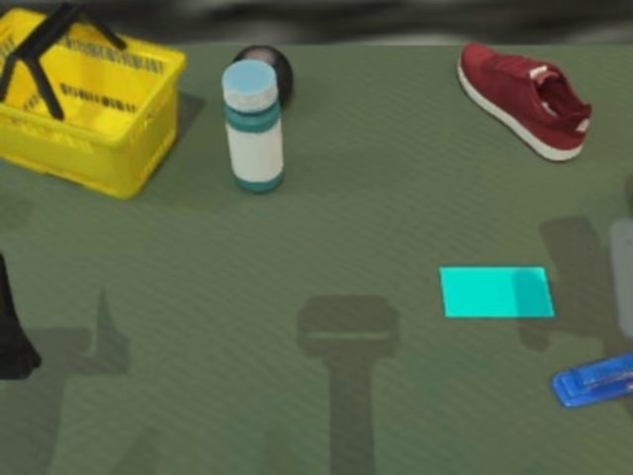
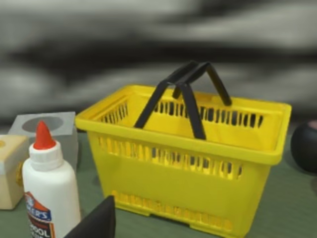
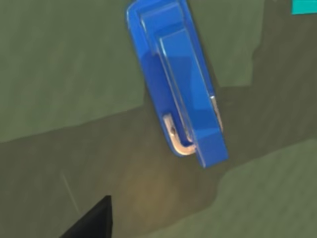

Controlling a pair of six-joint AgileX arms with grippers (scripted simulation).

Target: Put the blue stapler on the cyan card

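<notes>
The small royal-blue plastic stapler (image 1: 593, 380) lies flat on the olive-green table (image 1: 297, 257) near its right edge, towards the front, resting on its own with nothing gripping it. The thin, flat, bright cyan rectangular card (image 1: 496, 292) lies just beside it, further from the front edge and to its left; the two are apart and the card is bare.

The right wrist view looks down on the stapler (image 3: 177, 79), with a corner of the card (image 3: 303, 6) at the frame edge. Only a dark tip of the right tool (image 3: 91, 220) shows there; whether it is open cannot be told.

The left arm (image 1: 14, 327) sits at the table's left edge. Its wrist view faces the yellow plastic basket with black handles (image 2: 198, 163). Its tool's state cannot be told either.
</notes>
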